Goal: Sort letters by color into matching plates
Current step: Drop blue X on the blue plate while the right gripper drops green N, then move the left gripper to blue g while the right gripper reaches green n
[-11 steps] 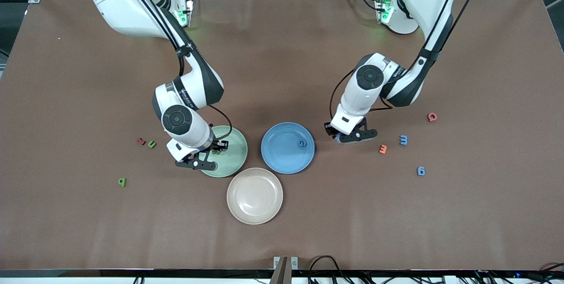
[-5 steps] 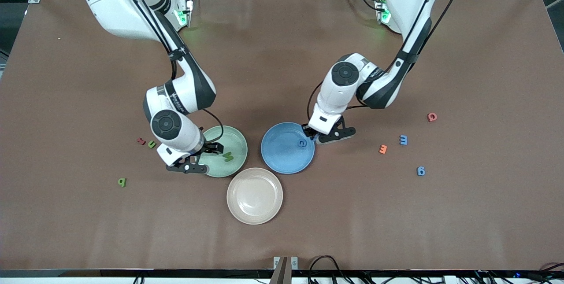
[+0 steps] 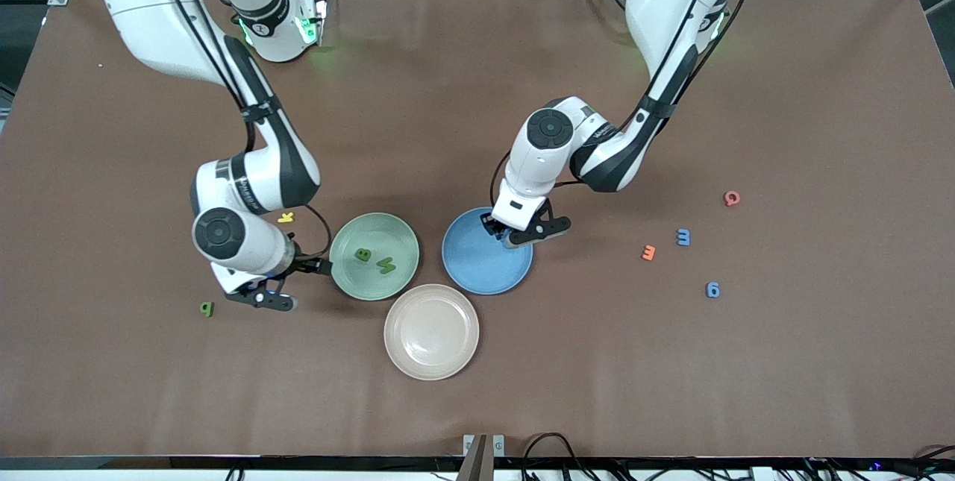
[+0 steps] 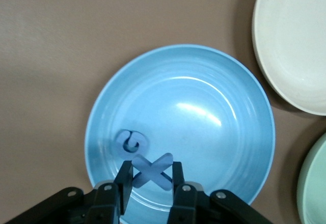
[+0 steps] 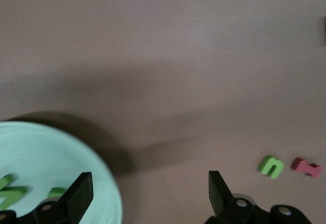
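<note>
1. The left tool [image 4: 150, 175] hangs over the blue plate [image 3: 477, 272], its fingers clamped on a blue X-shaped letter [image 4: 152, 170] — a second blue piece, a curled one [image 4: 131, 142], already lies in that plate just beside it.

2. The right tool [image 3: 280, 283] sits low over the table [image 3: 477, 78] next to the pale green plate [image 3: 351, 272], on the side toward the right arm's end, its fingers spread wide and empty. Two green letters [image 3: 375, 260] rest inside that plate.

3. Still out on the table: a green letter [image 3: 207, 308] toward the right arm's end, another green piece [image 5: 271, 166] touching or nearly touching a red one [image 5: 306, 167] in the right wrist view, and a blue "3" [image 3: 683, 236] and blue "6" [image 3: 713, 289] toward the left arm's end. An orange letter [image 3: 648, 252], a red letter [image 3: 732, 198], a yellow letter [image 3: 286, 218] and the beige plate [image 3: 431, 332] play no part.

4. Risks, as a judgement: the X is held close to the blue plate's rim, so a release there could let it bounce or slide out onto the table. The green piece lies so near its red neighbour that a wide-open approach could catch both — or knock the red one along. The right tool also works close to the green plate's edge; a careless sweep could nudge the plate.
</note>
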Controlling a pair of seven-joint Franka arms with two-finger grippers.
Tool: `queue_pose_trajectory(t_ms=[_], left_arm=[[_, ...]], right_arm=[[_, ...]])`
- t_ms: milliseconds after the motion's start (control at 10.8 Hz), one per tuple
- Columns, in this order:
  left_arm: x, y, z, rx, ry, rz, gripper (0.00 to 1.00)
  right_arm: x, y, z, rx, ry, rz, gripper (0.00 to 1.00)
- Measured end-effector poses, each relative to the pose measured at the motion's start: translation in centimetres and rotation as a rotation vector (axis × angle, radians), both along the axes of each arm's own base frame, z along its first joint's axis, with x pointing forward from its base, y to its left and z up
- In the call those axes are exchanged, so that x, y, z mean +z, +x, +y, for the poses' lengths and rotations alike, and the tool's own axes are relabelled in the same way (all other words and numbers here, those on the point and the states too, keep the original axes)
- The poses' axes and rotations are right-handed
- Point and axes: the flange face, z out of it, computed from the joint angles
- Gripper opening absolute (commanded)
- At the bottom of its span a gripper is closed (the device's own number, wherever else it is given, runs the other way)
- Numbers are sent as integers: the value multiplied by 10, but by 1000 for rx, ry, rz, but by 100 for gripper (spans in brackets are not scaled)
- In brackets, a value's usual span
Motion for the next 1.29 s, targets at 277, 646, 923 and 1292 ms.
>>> queue_pose_trajectory(t_ms=[277, 646, 923, 1292], left_arm=[[-2, -10, -17, -17, -6, 1, 69], [-4, -17, -23, -23, 12, 11, 100], [-6, -7, -10, -42, 61, 22, 100], [-14, 24, 38, -91, 152, 44, 100]], right_arm=[[-5, 7, -48, -71, 4, -21, 100], [-26, -16, -116, -166, 20, -104, 100], [-24, -37, -133, -197, 20, -84, 100], [-37, -55, -140, -232, 32, -76, 100]])
